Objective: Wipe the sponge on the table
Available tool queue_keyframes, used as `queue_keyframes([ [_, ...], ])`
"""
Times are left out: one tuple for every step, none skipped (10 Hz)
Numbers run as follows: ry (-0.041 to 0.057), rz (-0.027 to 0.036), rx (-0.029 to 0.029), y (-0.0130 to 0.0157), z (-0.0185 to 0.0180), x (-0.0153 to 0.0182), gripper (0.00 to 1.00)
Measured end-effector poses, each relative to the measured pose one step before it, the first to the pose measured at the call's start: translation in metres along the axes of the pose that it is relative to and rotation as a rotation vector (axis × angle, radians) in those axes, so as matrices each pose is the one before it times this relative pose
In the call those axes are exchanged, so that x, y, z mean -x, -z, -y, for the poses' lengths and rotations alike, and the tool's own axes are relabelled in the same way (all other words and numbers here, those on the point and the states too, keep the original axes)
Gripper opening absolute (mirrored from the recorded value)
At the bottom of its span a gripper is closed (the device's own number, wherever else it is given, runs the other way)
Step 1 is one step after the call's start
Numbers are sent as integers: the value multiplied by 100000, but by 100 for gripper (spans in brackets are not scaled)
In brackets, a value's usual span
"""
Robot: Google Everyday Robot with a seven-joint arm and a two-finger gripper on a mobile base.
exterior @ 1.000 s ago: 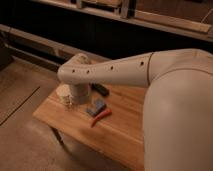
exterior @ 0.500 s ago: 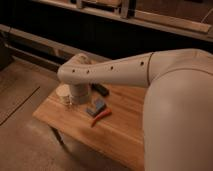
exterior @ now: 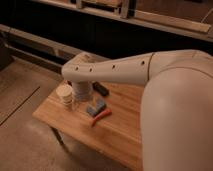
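The gripper [exterior: 80, 97] hangs at the end of the down-turned wrist, well above the far left part of the surface [exterior: 120, 137]. Whether it is open or shut I cannot tell. It seems to hold nothing.

The sponge [exterior: 96, 106] lies flat on the surface just beside the gripper, to the picture's right and a little nearer the front edge. Its long axis runs diagonally, near-left to far-right, roughly in line with the red tool [exterior: 101, 116] just in front of it. A black block [exterior: 101, 89] lies behind the sponge and a pale round stack [exterior: 65, 94] stands left of the gripper.

The scene fits a sponge about to be gripped or one just set down.
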Motion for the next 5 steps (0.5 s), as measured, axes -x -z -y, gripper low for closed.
queue_keyframes([
  [-1758,-138,-664,-411,-7,514,65],
  [-1209,-582,-359,-350,-68,233,65],
  [-2544,55,-803,-365,333,755,65],
  [-1524,428,-303,-23,164,457,65],
  [-1571,1056,-203,184,122,526,65],
])
